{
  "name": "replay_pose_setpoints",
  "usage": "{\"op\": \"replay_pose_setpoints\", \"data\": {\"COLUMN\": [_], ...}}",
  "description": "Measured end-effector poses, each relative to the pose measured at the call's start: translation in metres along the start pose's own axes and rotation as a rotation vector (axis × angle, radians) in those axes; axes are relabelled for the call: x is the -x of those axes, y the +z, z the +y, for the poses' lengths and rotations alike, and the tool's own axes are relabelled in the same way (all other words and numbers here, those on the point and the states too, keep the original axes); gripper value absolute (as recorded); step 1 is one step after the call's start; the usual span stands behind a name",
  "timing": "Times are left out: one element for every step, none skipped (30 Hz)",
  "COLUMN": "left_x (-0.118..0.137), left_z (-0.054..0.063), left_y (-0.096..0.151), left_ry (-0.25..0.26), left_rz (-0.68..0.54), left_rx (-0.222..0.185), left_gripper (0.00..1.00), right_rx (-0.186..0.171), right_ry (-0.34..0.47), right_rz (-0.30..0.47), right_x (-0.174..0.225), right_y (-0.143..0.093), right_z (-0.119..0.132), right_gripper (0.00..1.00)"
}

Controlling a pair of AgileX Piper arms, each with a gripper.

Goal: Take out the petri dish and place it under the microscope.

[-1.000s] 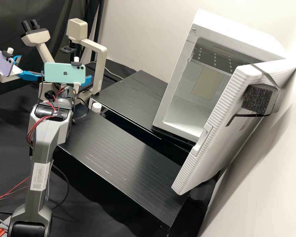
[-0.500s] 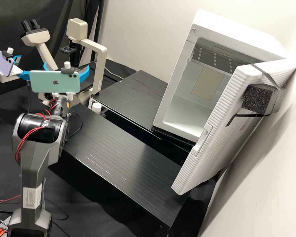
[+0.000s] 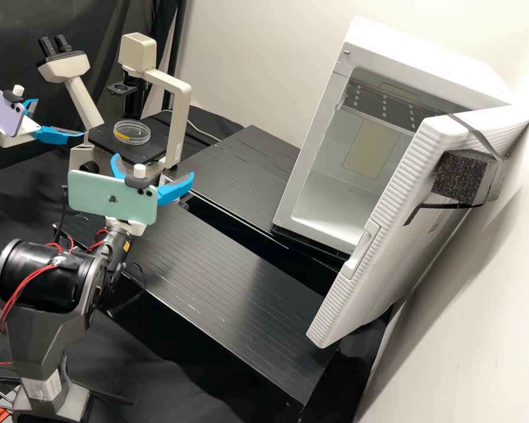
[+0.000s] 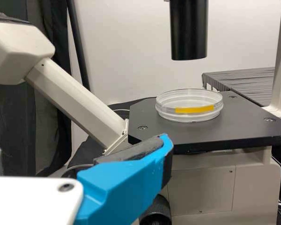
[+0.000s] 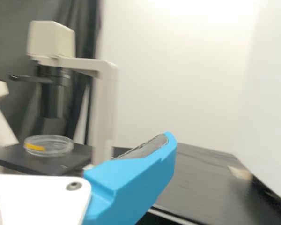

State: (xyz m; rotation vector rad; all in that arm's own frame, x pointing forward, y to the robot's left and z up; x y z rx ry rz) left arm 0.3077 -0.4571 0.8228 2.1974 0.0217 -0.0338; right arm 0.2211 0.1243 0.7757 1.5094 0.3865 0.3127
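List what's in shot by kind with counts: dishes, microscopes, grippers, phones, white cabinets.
Petri dish: 1
Microscope: 1
Grippers (left gripper, right gripper): 2
Phones (purple phone, green phone): 2
White cabinet: 1
Total: 7
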Motion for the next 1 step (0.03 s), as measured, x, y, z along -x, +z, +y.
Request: {"op": "replay_pose_setpoints", "data": {"left_x": [0.0], "left_z": [0.0], "left_y": [0.0], "left_ry": [0.0], "left_rz": [0.0], "left_rx": [0.0], "left_gripper": [1.0], "right_rx": [-0.012], "right_ry": [0.007], "right_rz": [-0.01], "right_x": [0.0027], "right_y": [0.0027], "right_z": [0.0016], "right_gripper": [1.0]}}
